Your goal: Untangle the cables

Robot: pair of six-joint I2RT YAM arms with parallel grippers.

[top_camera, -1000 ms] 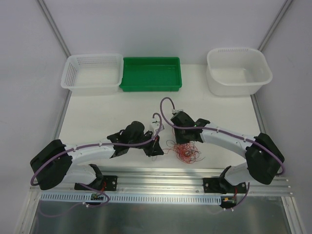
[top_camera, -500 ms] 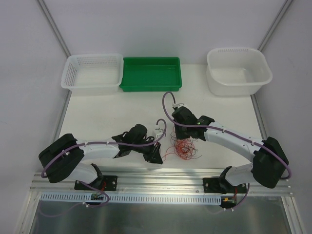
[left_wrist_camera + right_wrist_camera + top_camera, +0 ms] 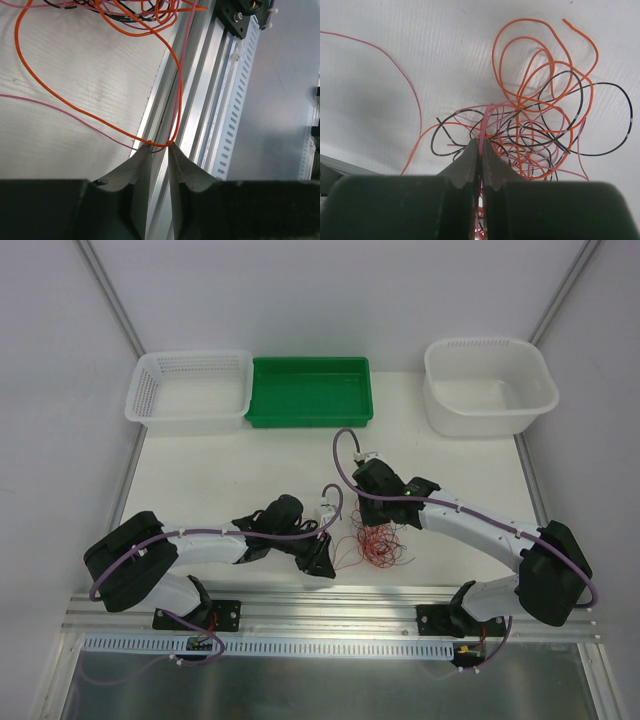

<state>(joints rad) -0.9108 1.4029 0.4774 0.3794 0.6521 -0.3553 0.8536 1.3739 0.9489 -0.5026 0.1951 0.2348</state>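
- Top view: the hair-thin orange, pink and black cables (image 3: 380, 548) lie in a loose clump on the white table (image 3: 230, 480), lower centre of the frame, just above the aluminium rail (image 3: 330, 598) at the near edge.
- Same view: the black left gripper (image 3: 318, 558) sits at the clump's left fringe and the black right gripper (image 3: 378, 525) at its upper edge. The two are probably set on opposite sides so that strands can be drawn apart.
- Same view: a white mesh basket (image 3: 190, 418), a green plastic tray (image 3: 310, 423) and a white tub (image 3: 490, 343) stand along the top, well apart from the clump.
- Left wrist view: the fingers stand slightly apart over the rail. One orange loop and one pink strand cross at their tips, unclamped, and the main bundle sits at the upper left.
- Right wrist view: the jaws are pressed together on a few pink strands at lower centre. This likely anchors the knot, which fans out to the upper right.
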